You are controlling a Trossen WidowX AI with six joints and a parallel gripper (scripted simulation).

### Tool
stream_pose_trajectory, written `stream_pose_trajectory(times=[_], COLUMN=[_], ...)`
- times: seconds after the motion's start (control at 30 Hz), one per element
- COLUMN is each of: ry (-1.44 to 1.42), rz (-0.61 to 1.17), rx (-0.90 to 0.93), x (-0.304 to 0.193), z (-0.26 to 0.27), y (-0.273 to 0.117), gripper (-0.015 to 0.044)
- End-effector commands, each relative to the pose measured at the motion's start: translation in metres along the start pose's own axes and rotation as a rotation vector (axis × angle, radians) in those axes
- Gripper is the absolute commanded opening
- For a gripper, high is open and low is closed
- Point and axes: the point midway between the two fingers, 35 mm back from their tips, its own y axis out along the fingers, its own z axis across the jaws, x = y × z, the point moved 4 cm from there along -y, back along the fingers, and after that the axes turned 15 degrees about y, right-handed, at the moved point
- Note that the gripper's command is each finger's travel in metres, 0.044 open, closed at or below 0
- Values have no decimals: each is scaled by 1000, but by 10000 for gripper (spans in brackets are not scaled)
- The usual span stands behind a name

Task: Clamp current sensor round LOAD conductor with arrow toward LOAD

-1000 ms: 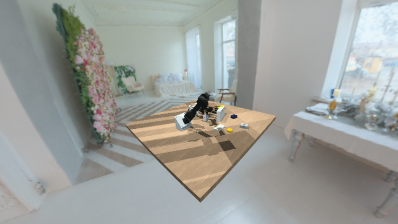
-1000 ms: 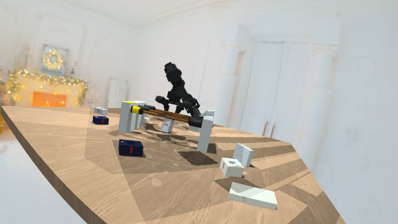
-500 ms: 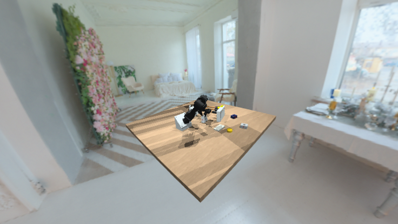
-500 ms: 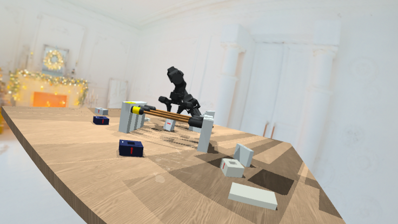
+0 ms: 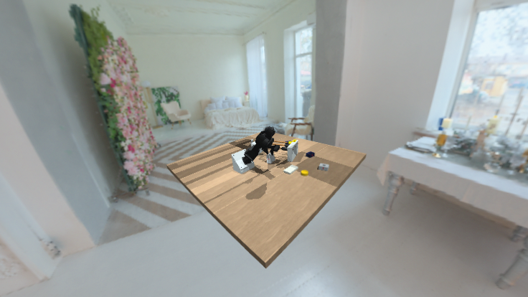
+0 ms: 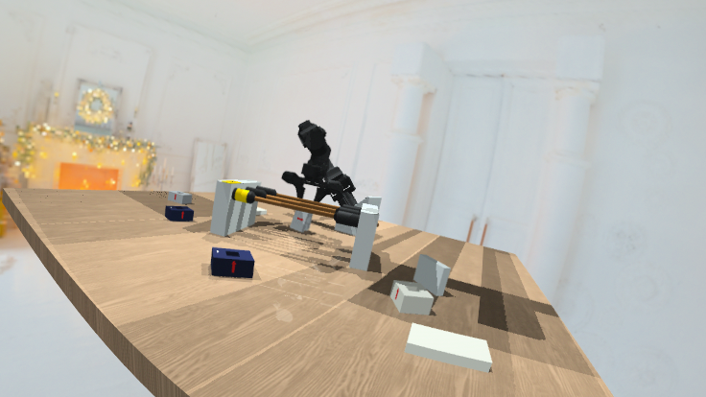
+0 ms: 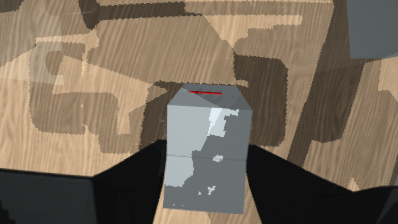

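Note:
A grey block-like sensor (image 5: 270,159) (image 6: 299,221) (image 7: 207,132) with a red arrow stands upright behind the conductors in the exterior view. My gripper (image 6: 310,196) (image 7: 206,151) is shut on it, one finger on each side. In the wrist view the arrow lies across its far face, and a seam crosses its near face. Whether its jaw is open cannot be told. Copper-coloured conductors (image 6: 295,205) run between two grey posts (image 6: 364,242) (image 5: 293,151); none crosses the wrist view. One has a yellow sleeve (image 6: 242,195) beside the left post. The LOAD lettering is not readable.
Navy blocks (image 6: 231,264) (image 6: 178,214) with red arrows stand in front of and beyond the left post. A pale block (image 6: 414,300), an upright grey plate (image 6: 432,274) and a white slab (image 6: 448,346) are at the right. A yellow disc (image 5: 304,172) shows in the top view.

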Motion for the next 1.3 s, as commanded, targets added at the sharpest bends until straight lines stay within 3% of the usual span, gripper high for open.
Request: stream_pose_trajectory(times=[0.0, 0.47, 0.9, 1.0, 1.17, 1.27], ry=[-5, -5, 3, 3, -5, -6], rz=[10, 10, -5, -4, 10, 12], rx=[0, 0, 2, 3, 5, 1], x=[-4, -4, 0, 0, -2, -3], z=[0, 0, 0, 0, 1, 0], y=[3, 3, 1, -1, -49, -57], gripper=[0, 0, 329, 329, 329, 329])
